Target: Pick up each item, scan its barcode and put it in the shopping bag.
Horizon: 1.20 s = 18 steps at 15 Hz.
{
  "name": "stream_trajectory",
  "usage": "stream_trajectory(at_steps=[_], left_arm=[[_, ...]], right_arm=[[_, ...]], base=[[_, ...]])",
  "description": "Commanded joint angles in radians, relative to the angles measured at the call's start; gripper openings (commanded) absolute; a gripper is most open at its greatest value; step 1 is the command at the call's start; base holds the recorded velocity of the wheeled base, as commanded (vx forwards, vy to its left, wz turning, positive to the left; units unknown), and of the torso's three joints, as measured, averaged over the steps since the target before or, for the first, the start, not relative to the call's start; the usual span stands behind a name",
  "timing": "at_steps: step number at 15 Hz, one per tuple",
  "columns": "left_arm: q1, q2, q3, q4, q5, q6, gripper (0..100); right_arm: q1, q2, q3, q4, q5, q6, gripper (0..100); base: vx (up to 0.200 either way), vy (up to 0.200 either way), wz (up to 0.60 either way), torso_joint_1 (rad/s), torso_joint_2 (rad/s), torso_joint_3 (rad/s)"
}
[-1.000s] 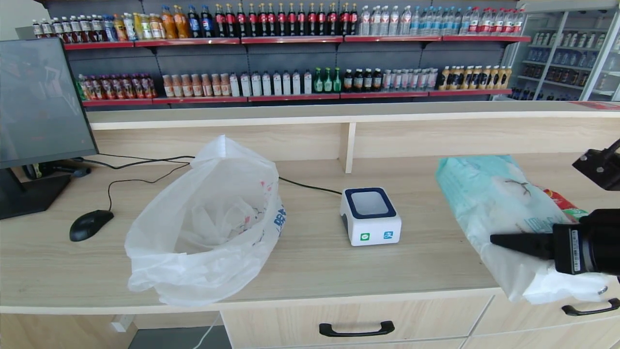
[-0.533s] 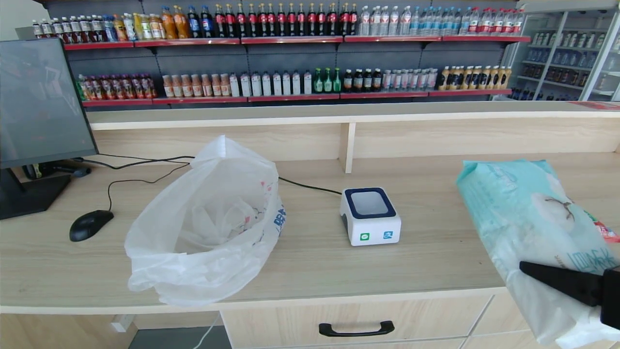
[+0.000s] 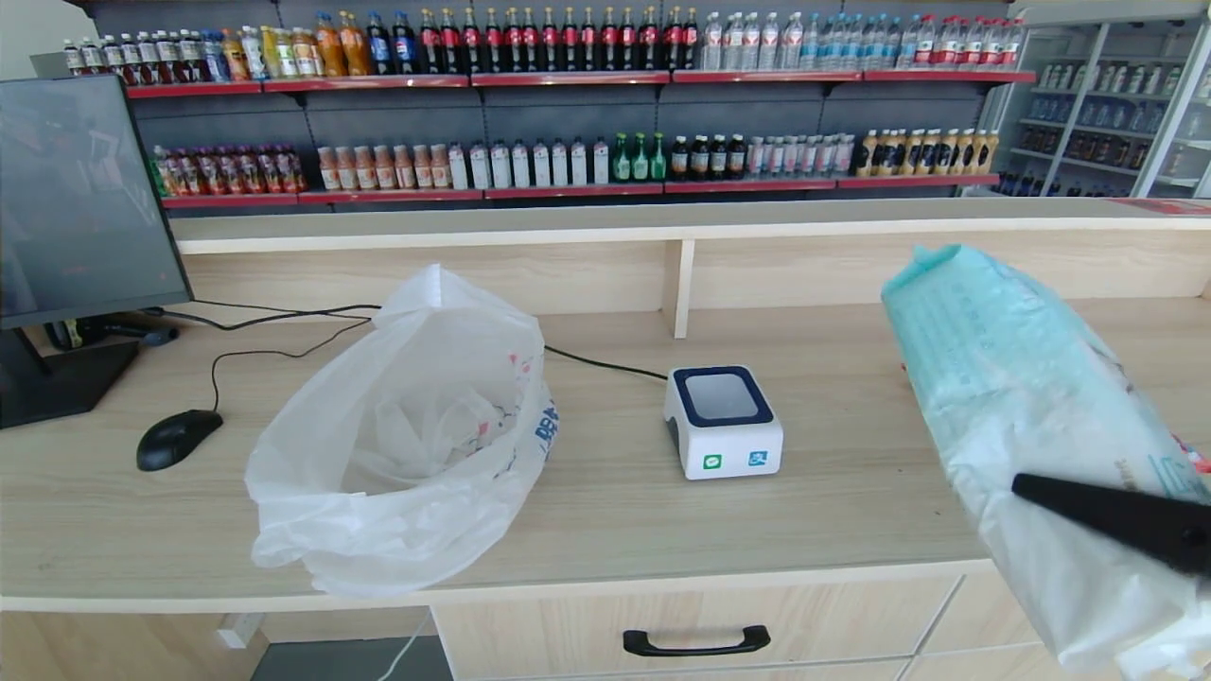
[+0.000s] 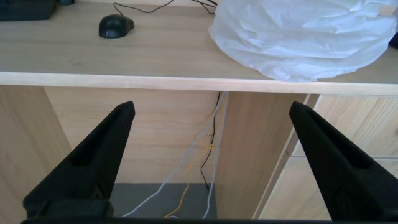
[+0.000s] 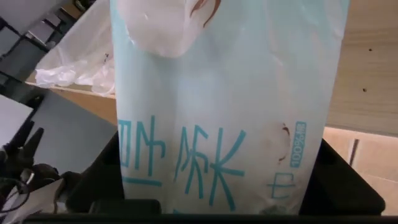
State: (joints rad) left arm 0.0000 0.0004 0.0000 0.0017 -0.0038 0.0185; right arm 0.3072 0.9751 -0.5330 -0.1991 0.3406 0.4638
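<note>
The right gripper is clamped on a large teal-and-white soft pack, one black finger lying across the pack's pale lower part. In the right wrist view the fingers press in on both of its sides. The pack is held well to the right of the barcode scanner, tilted, its teal end raised toward the back and its white end hanging down past the front edge of the desk.

The scanner sits on the desk with its window facing up. To its left, near but apart, the white shopping bag stands with its mouth open. Farther left of the scanner lie a black mouse and a monitor.

The left gripper is in front of the desk's front edge on the bag's side of the scanner — fingers spread wide, holding nothing.
</note>
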Motion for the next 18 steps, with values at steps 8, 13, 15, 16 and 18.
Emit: stream_trajectory(at_steps=[8,13,15,16,18], left_arm=[[0.000,0.000,0.000,0.000,-0.001,0.000,100],[0.000,0.000,0.000,0.000,0.001,0.000,100],[0.000,0.000,0.000,0.000,0.001,0.000,100],[0.000,0.000,0.000,0.000,0.001,0.000,100],[0.000,0.000,0.000,0.000,0.001,0.000,100]], right_arm=[[0.153,0.409,-0.059,-0.557,0.009,0.722,0],[0.151,0.430,-0.091,-0.556,0.153,1.029,0],[0.150,0.448,-0.120,-0.559,0.245,1.161,0],[0.138,0.467,-0.142,-0.559,0.291,1.193,0],[0.118,0.488,-0.176,-0.559,0.385,1.262,0]], base=[[0.000,0.000,0.00,0.000,0.00,0.000],[0.000,0.000,0.00,0.000,0.00,0.000],[0.000,0.000,0.00,0.000,0.00,0.000],[0.000,0.000,0.00,0.000,0.00,0.000],[0.000,0.000,0.00,0.000,0.00,0.000]])
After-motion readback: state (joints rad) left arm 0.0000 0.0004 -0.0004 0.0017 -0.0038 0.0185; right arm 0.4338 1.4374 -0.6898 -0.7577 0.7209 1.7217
